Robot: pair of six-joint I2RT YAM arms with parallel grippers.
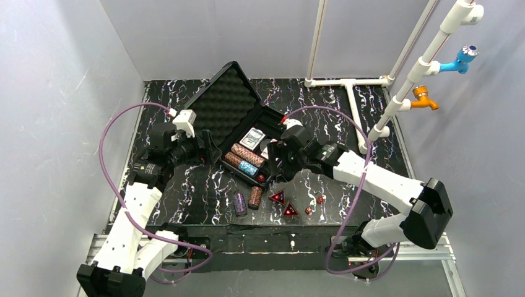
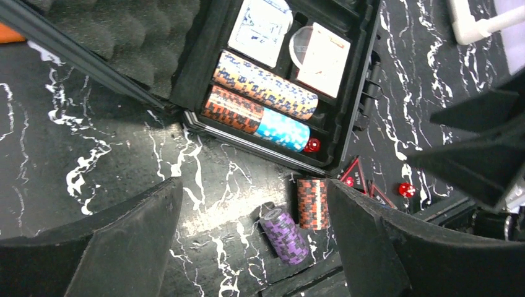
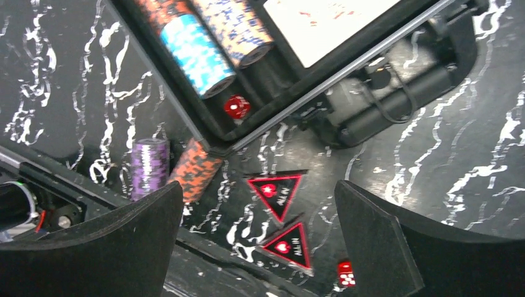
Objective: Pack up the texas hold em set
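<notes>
The black case (image 1: 267, 119) lies open with its foam lid (image 1: 226, 102) tilted back. It holds two card decks (image 2: 260, 31), brown chip rolls (image 2: 263, 83), a blue roll (image 2: 282, 131) and a red die (image 2: 312, 145). A purple roll (image 1: 240, 203) and a brown roll (image 1: 255, 197) lie on the table in front of it, beside two red triangular markers (image 3: 275, 193) and two red dice (image 1: 321, 199). My left gripper (image 2: 251, 241) is open and empty, by the left side of the case. My right gripper (image 3: 257, 241) is open and empty, above the markers.
The case handle (image 3: 396, 105) points toward the right arm. A white pipe frame (image 1: 353, 99) with blue and orange taps stands at the back right. The table's front edge (image 1: 247, 230) runs just below the loose rolls. White walls close in both sides.
</notes>
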